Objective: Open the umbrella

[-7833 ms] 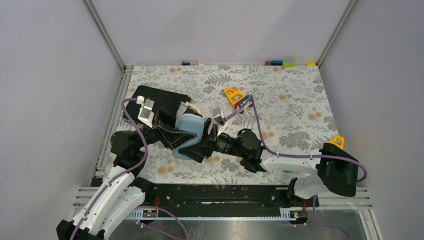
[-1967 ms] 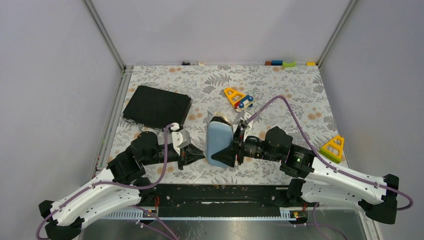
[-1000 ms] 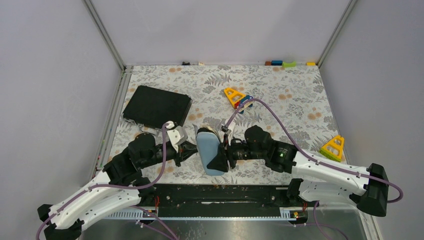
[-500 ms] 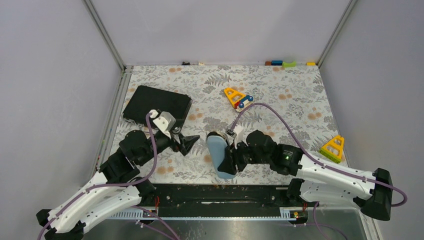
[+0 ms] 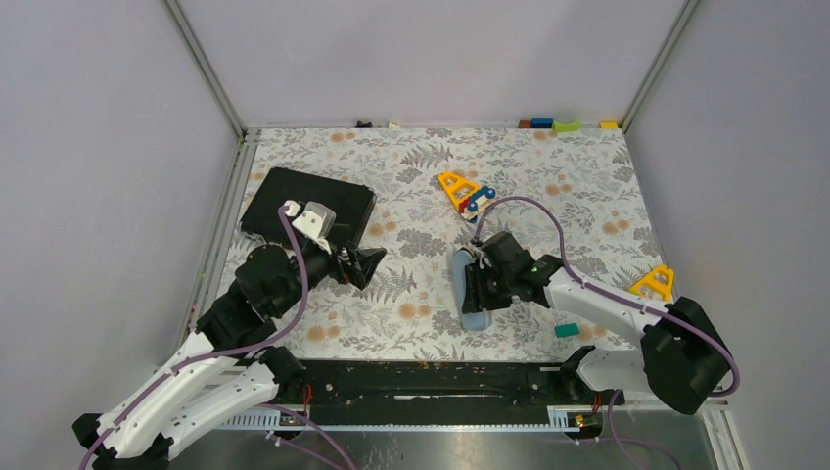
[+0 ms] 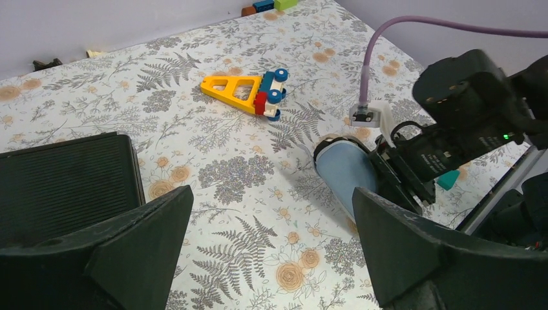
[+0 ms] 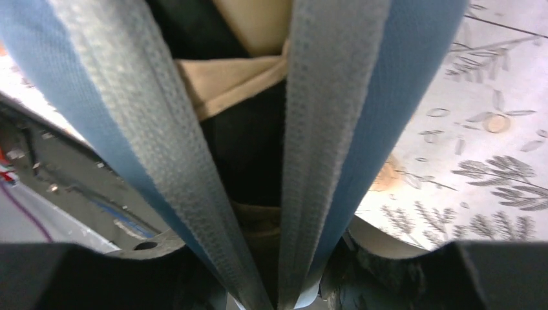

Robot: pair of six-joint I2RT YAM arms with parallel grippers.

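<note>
The umbrella [image 7: 240,76] shows best in the right wrist view, as peach-tan fabric and black folds inside the open mouth of a blue-grey sleeve [image 7: 336,129]. The sleeve [image 5: 470,294] lies low over the table's near middle, and also shows in the left wrist view [image 6: 344,169]. My right gripper [image 5: 484,282] is shut on the sleeve; its dark jaws sit at the bottom of the right wrist view [image 7: 278,287]. My left gripper [image 5: 368,264] is open and empty, left of the sleeve and apart from it; in its own view [image 6: 271,258] only floral cloth lies between the jaws.
A flat black case [image 5: 308,201] lies at the back left, just behind my left gripper. A yellow triangle toy with wheels [image 5: 462,188] is mid-table. Another yellow toy [image 5: 656,281] and a teal block [image 5: 566,330] are at the right. Small blocks [image 5: 553,124] line the back edge.
My right gripper has swung the sleeve to the right and turned it more upright in the top view. My left gripper has opened and let go of the sleeve. The teal block has come into view.
</note>
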